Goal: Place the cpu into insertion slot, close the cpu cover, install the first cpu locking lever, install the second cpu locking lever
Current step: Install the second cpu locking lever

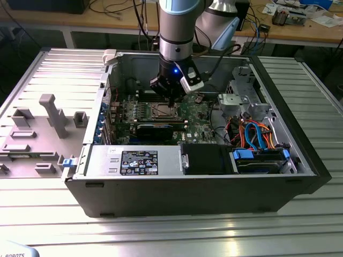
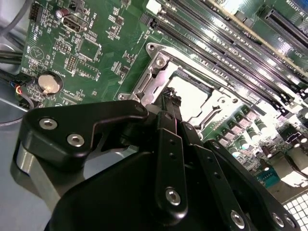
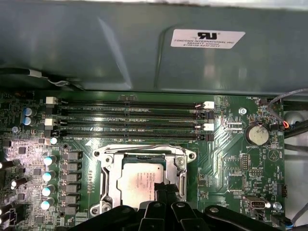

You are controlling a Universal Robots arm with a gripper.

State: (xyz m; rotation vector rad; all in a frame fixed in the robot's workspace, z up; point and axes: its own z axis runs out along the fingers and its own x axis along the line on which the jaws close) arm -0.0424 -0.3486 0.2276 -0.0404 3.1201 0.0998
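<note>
Lying at the exterior view's left, a grey fixture plate (image 1: 37, 134) with upright blocks sits on the ribbed metal table (image 1: 171, 235), beside the open computer case (image 1: 214, 187). Further right, over the green motherboard (image 1: 198, 115), the gripper (image 1: 170, 99) hangs just above the socket. In the first wrist view the cpu (image 3: 139, 185) lies flat in the socket with the cpu cover (image 3: 144, 151) framing its silver top, and the gripper's fingertips (image 3: 163, 190) are drawn together, touching or just above the chip's edge; which one cannot be told. Rightmost in that view sits a round coin battery (image 3: 256, 134).
</note>
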